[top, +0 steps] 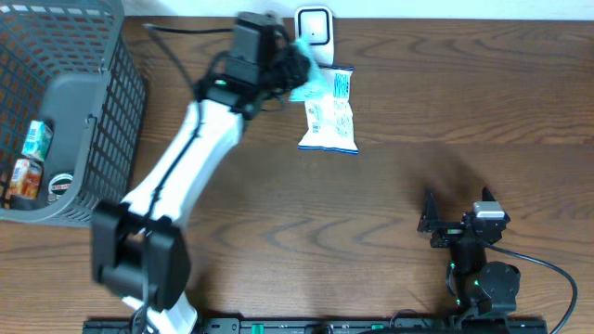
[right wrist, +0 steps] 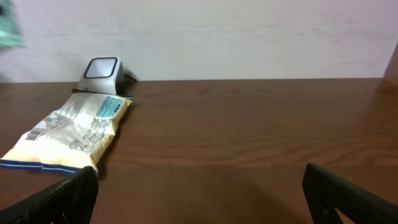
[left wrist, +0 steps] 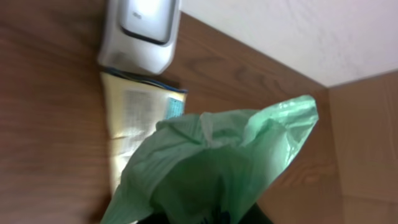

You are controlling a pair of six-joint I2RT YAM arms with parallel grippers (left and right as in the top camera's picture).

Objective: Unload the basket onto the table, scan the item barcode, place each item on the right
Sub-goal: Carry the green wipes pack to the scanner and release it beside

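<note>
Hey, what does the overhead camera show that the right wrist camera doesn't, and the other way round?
Only overhead: the grey basket with small packages inside, and the left gripper shut on a green packet; the right wrist catches at most a green blur at its top-left edge. Only right wrist: more than a thin strip of the pale wall behind the table. Both: the white scanner, the snack bag lying flat next to it, the wooden table, and the open right gripper.

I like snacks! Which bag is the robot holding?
The green bag, pinched in the left gripper; the white bag lies flat on the table by the scanner.
</note>
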